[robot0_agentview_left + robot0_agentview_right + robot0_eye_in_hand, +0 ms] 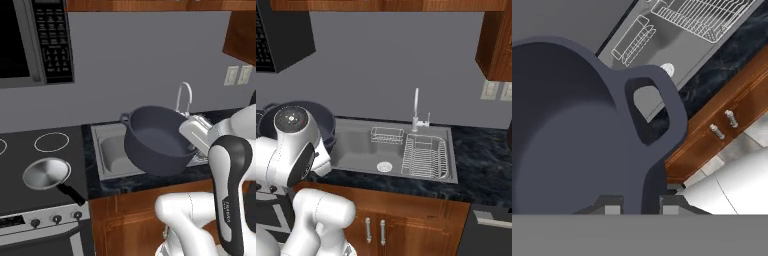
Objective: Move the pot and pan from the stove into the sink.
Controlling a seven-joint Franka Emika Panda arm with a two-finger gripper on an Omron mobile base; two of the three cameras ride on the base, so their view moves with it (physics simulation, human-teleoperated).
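Above the rectangular stainless steel sink (107, 152), gripper (641, 202) clamped on deep dark blue-grey pot (155, 140) rim, tilted, liable to slip.

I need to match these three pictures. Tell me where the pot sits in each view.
Left base view: the pot is at centre, tilted, held up over the sink.
Right base view: at the left edge, its dark rim shows behind the arm.
Hand view: it takes up the left half, the claw shut on its rim.
Shared landmark: the sink.
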